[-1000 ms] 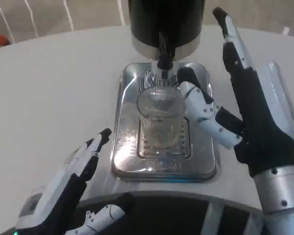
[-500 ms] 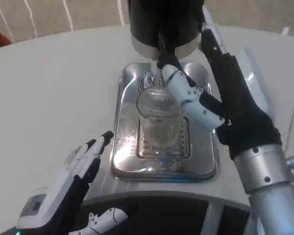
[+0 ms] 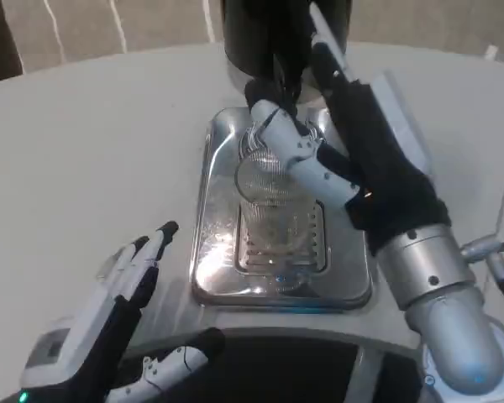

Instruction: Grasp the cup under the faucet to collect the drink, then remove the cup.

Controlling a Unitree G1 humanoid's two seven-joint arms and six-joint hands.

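While the clear ribbed cup (image 3: 273,201) stands on the grate of the steel drip tray (image 3: 214,210) under the black dispenser (image 3: 273,38), the right hand (image 3: 353,159) reaches across its far rim, one finger over the faucet area; it does not grip the cup. At the desk (image 3: 92,143) edge, the left hand (image 3: 109,323) lies spread and empty, partly cut off.

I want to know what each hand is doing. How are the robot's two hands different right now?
The right hand reaches up by the black dispenser, a finger arching over the glass cup; the left hand lies low at the table's near edge, apart from the silver tray. The right hand's fingers stretch out straight; the left hand's do too. Both hold nothing and have white-and-black fingers.
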